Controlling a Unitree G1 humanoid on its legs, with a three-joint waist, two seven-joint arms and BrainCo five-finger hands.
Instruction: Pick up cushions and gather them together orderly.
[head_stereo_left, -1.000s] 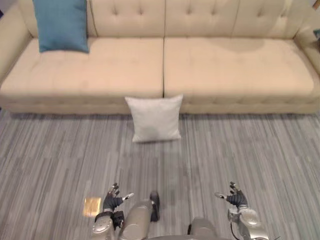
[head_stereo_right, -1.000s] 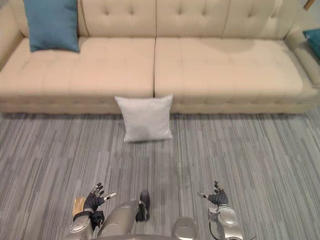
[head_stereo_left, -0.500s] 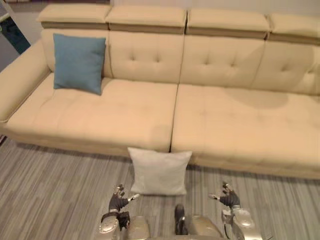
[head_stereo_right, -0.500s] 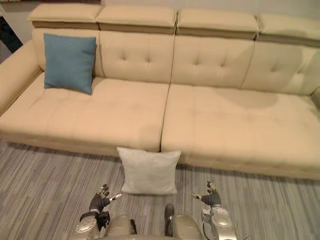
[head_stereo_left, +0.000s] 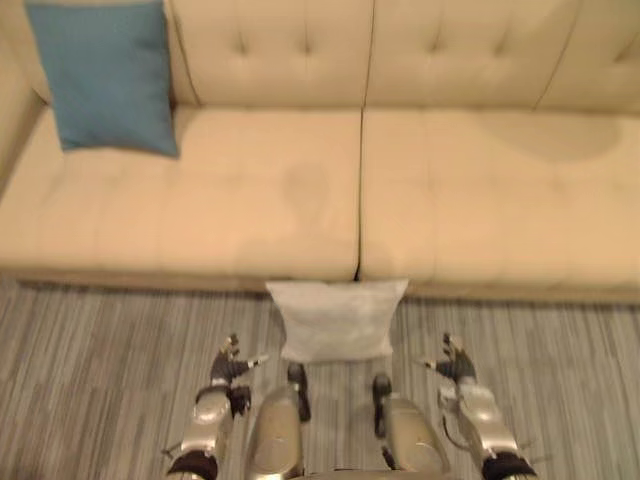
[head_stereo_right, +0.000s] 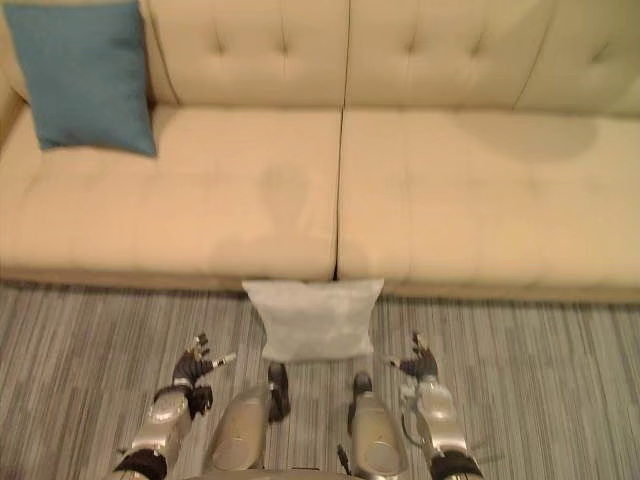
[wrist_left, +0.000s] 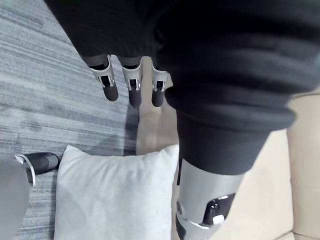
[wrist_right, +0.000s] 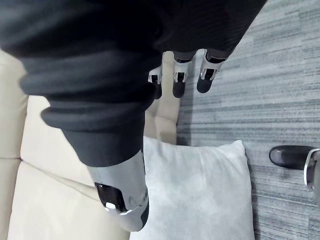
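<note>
Closer to sofa (head_stereo_left: 450, 190) | white cushion (head_stereo_left: 337, 320) between left hand (head_stereo_left: 228, 366), right hand (head_stereo_left: 452, 365), untouched | fingers (wrist_left: 134, 92) apart

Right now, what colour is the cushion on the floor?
The floor cushion is white, clearest in the left wrist view.

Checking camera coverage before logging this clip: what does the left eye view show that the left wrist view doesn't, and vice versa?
Left eye view: the blue cushion propped against the backrest of the sofa, and the right hand, open. Left wrist view: a closer look at the left hand, fingers straight, holding nothing. Both: the white cushion on the grey striped floor at the sofa's front.
</note>
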